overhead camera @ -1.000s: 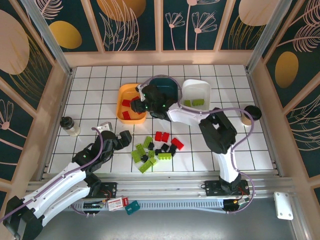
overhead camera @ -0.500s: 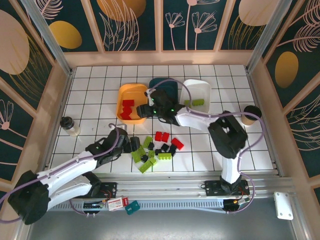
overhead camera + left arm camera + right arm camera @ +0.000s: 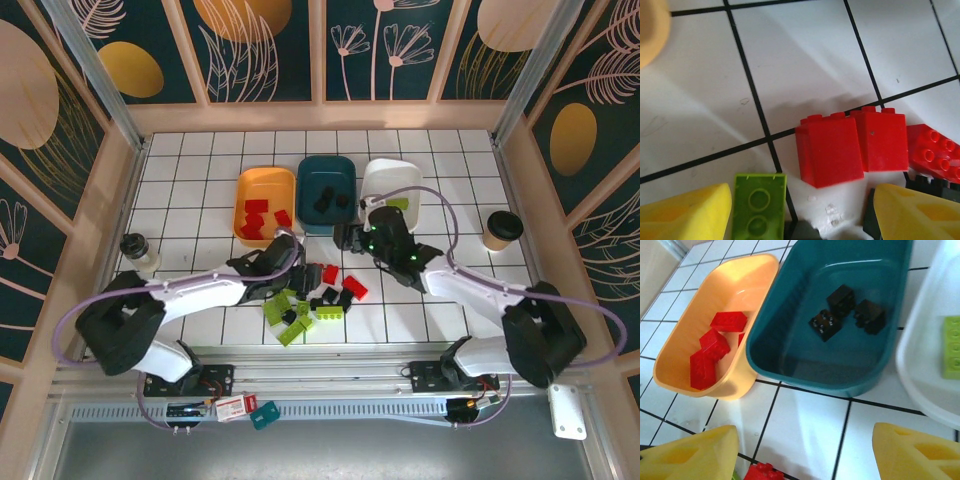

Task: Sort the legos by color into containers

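The right gripper (image 3: 347, 238), its yellow jaws spread and carrying nothing, is pulling back from over the shallow orange plastic tub (image 3: 241, 205) toward mid-frame. That is uncovering three small black plastic bricks (image 3: 842, 299) lying in the dark teal plastic tub (image 3: 327, 161). The left gripper (image 3: 802, 210), likewise spread and empty, is swinging in from the lower left onto the loose pile of red, lime and black bricks (image 3: 318, 298) below the tubs, so another pick is probably starting. The white gridded tabletop (image 3: 180, 180) is sitting inside wooden-framed walls with dark floral panels (image 3: 260, 50).
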`<control>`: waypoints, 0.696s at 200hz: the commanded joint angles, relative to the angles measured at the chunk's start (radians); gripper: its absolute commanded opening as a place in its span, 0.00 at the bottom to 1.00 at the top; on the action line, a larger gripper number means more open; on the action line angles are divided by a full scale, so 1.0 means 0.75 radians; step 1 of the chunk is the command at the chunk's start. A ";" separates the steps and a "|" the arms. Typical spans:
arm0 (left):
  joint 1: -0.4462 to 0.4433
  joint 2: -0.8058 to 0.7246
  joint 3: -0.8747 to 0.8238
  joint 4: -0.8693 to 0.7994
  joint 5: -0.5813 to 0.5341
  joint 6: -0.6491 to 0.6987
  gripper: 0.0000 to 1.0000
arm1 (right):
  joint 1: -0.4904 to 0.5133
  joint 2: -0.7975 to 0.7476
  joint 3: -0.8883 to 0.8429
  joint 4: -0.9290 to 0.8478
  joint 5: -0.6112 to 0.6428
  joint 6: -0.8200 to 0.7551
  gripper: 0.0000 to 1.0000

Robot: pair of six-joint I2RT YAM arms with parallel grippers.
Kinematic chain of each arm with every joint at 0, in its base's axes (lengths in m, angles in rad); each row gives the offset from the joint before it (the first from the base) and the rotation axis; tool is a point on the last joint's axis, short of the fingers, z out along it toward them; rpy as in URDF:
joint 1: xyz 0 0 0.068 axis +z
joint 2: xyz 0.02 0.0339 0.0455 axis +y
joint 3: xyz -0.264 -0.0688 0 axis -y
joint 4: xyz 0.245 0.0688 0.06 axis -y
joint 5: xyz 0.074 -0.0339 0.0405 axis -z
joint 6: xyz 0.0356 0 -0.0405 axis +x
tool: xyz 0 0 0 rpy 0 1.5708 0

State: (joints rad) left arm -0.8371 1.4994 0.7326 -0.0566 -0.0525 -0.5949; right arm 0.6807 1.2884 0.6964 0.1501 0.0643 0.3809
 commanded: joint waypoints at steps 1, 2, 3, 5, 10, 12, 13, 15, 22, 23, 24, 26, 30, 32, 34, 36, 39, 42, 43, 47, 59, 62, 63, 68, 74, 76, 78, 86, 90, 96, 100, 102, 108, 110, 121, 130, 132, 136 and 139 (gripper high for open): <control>-0.001 0.089 0.073 0.037 0.029 0.069 0.74 | -0.027 -0.088 -0.057 -0.023 0.069 0.031 0.72; -0.002 0.094 0.077 0.037 0.029 0.069 0.75 | -0.029 -0.090 -0.059 -0.026 0.070 0.032 0.72; -0.002 0.099 0.080 0.036 0.028 0.071 0.75 | -0.029 -0.093 -0.061 -0.027 0.071 0.032 0.72; -0.003 0.107 0.084 0.035 0.027 0.074 0.75 | -0.031 -0.098 -0.065 -0.030 0.073 0.033 0.72; -0.003 0.127 0.097 0.033 0.025 0.078 0.74 | -0.035 -0.113 -0.072 -0.032 0.072 0.032 0.72; -0.003 0.134 0.101 0.032 0.024 0.080 0.74 | -0.038 -0.117 -0.076 -0.032 0.072 0.033 0.72; -0.003 0.138 0.103 0.031 0.023 0.081 0.74 | -0.038 -0.119 -0.078 -0.032 0.072 0.033 0.72; -0.003 0.145 0.107 0.029 0.020 0.082 0.74 | -0.038 -0.123 -0.082 -0.032 0.072 0.035 0.72; -0.002 0.168 0.120 0.027 0.009 0.083 0.73 | -0.042 -0.137 -0.091 -0.036 0.070 0.036 0.72; -0.002 0.169 0.122 0.025 0.007 0.083 0.72 | -0.042 -0.138 -0.092 -0.036 0.071 0.037 0.72; -0.002 0.173 0.124 0.025 0.006 0.083 0.72 | -0.043 -0.139 -0.093 -0.037 0.071 0.037 0.72; -0.003 0.180 0.128 0.024 -0.001 0.083 0.72 | -0.045 -0.142 -0.095 -0.037 0.072 0.036 0.72; -0.003 0.192 0.136 0.019 -0.011 0.085 0.71 | -0.045 -0.147 -0.099 -0.038 0.070 0.037 0.72; -0.003 0.197 0.140 0.017 -0.016 0.086 0.70 | -0.046 -0.149 -0.100 -0.039 0.071 0.039 0.72; -0.002 0.202 0.143 0.014 -0.022 0.087 0.70 | -0.046 -0.153 -0.102 -0.039 0.071 0.039 0.72; -0.002 0.207 0.148 0.010 -0.030 0.087 0.69 | -0.046 -0.155 -0.104 -0.040 0.072 0.039 0.72; -0.001 0.211 0.154 0.006 -0.043 0.087 0.67 | -0.047 -0.159 -0.105 -0.041 0.072 0.041 0.72; 0.000 0.220 0.159 -0.001 -0.058 0.086 0.65 | -0.047 -0.161 -0.107 -0.039 0.072 0.040 0.72; 0.001 0.222 0.161 -0.003 -0.063 0.086 0.65 | -0.047 -0.161 -0.108 -0.041 0.072 0.040 0.72; 0.000 0.228 0.166 -0.013 -0.085 0.087 0.62 | -0.047 -0.165 -0.108 -0.044 0.073 0.039 0.72; 0.002 0.231 0.173 -0.037 -0.144 0.084 0.56 | -0.048 -0.180 -0.112 -0.042 0.074 0.038 0.72; 0.003 0.229 0.173 -0.043 -0.160 0.082 0.54 | -0.049 -0.184 -0.114 -0.044 0.074 0.037 0.72; 0.005 0.230 0.172 -0.043 -0.166 0.082 0.54 | -0.049 -0.185 -0.114 -0.044 0.074 0.037 0.72; 0.012 0.229 0.169 -0.050 -0.183 0.078 0.52 | -0.050 -0.192 -0.116 -0.045 0.076 0.036 0.72; 0.022 0.224 0.164 -0.058 -0.197 0.076 0.50 | -0.049 -0.198 -0.118 -0.044 0.078 0.034 0.72; 0.027 0.223 0.162 -0.059 -0.200 0.075 0.50 | -0.049 -0.199 -0.119 -0.045 0.078 0.034 0.72; 0.030 0.222 0.161 -0.060 -0.203 0.075 0.49 | -0.048 -0.203 -0.119 -0.045 0.079 0.035 0.72; 0.044 0.220 0.157 -0.066 -0.202 0.076 0.49 | -0.052 -0.208 -0.122 -0.047 0.080 0.035 0.72; 0.049 0.222 0.157 -0.069 -0.201 0.079 0.50 | -0.051 -0.212 -0.124 -0.045 0.080 0.035 0.72; 0.051 0.224 0.161 -0.075 -0.189 0.089 0.53 | -0.051 -0.214 -0.125 -0.045 0.077 0.035 0.72; 0.050 0.224 0.167 -0.079 -0.174 0.096 0.56 | -0.051 -0.215 -0.127 -0.045 0.074 0.036 0.72; 0.050 0.224 0.169 -0.077 -0.163 0.100 0.58 | -0.051 -0.216 -0.126 -0.045 0.074 0.036 0.72; 0.050 0.218 0.171 -0.060 -0.120 0.107 0.62 | -0.051 -0.215 -0.129 -0.045 0.074 0.032 0.72; 0.049 0.215 0.170 -0.053 -0.101 0.109 0.64 | -0.052 -0.215 -0.129 -0.045 0.074 0.032 0.72; 0.043 0.191 0.162 -0.007 -0.038 0.108 0.73 | -0.053 -0.215 -0.132 -0.042 0.075 0.034 0.72; 0.040 0.178 0.172 0.004 -0.030 0.108 0.75 | -0.053 -0.218 -0.134 -0.040 0.074 0.036 0.72; 0.039 0.176 0.173 0.004 -0.030 0.109 0.75 | -0.053 -0.218 -0.136 -0.040 0.074 0.037 0.72; 0.037 0.173 0.180 0.005 -0.032 0.110 0.74 | -0.054 -0.220 -0.138 -0.041 0.074 0.038 0.72; 0.036 0.170 0.185 0.007 -0.033 0.111 0.74 | -0.054 -0.222 -0.138 -0.039 0.074 0.037 0.72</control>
State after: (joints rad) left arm -0.8036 1.6543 0.8455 -0.0555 -0.1169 -0.5266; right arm 0.6483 1.1431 0.6151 0.1165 0.0898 0.3996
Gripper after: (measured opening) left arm 0.738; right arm 0.719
